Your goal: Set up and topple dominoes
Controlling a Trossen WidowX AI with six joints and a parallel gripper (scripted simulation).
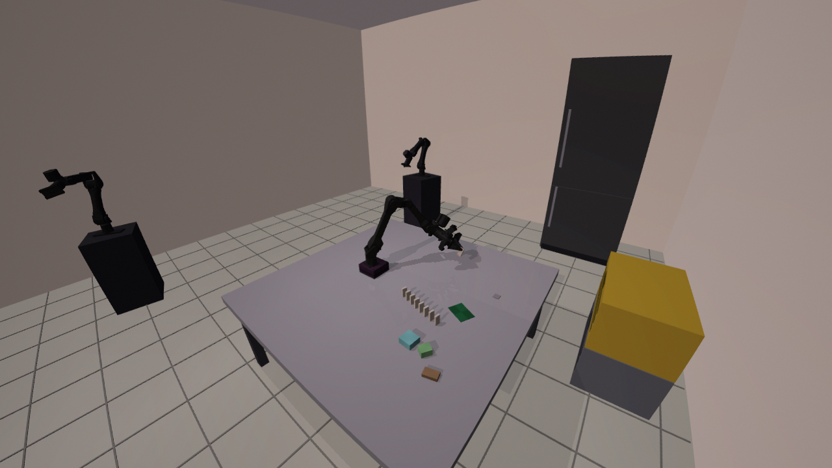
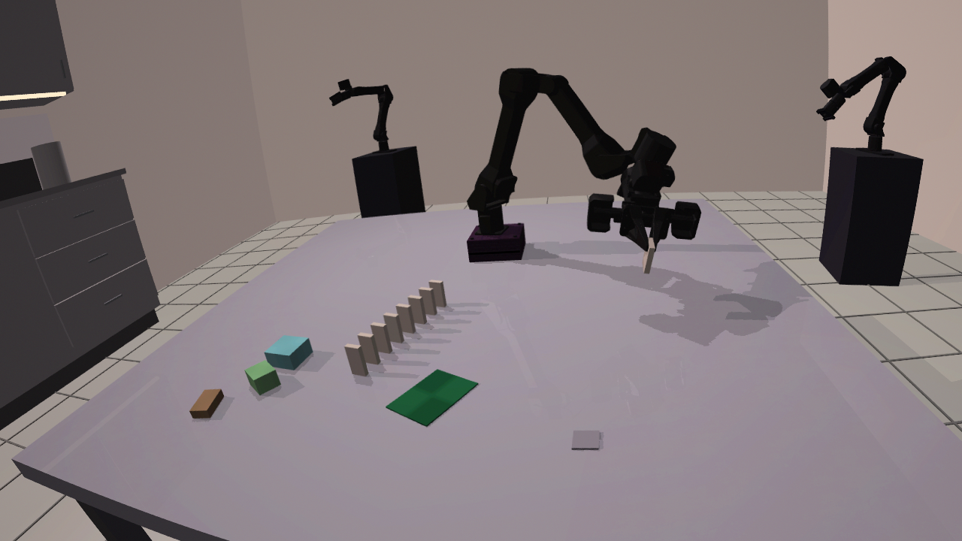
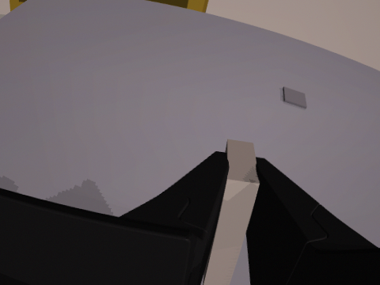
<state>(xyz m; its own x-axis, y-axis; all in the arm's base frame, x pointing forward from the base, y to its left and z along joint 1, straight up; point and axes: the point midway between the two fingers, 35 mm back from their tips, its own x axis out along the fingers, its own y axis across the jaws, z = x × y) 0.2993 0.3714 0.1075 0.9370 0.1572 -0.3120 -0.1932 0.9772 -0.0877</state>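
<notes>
My gripper (image 1: 460, 249) (image 2: 648, 246) (image 3: 237, 167) is shut on a beige domino (image 2: 647, 261) (image 3: 230, 214) and holds it tilted above the table, to the right of the arm's base in the exterior view. Several beige dominoes stand upright in an evenly spaced row, away from the gripper. The row's near end domino (image 1: 437, 319) (image 2: 356, 361) is by the green mat, and its far end domino (image 1: 404, 292) (image 2: 437, 294) is toward the arm's base. The fingers hide part of the held domino. The row is not in the wrist view.
A flat green mat (image 1: 461, 312) (image 2: 431, 397) lies beside the row. A teal block (image 1: 409, 339) (image 2: 288, 352), a green block (image 1: 425, 350) (image 2: 262, 378) and a brown block (image 1: 431, 373) (image 2: 206, 403) lie beyond its near end. A small flat grey-lilac square (image 1: 496, 296) (image 2: 585, 439) (image 3: 294, 97) lies apart.
</notes>
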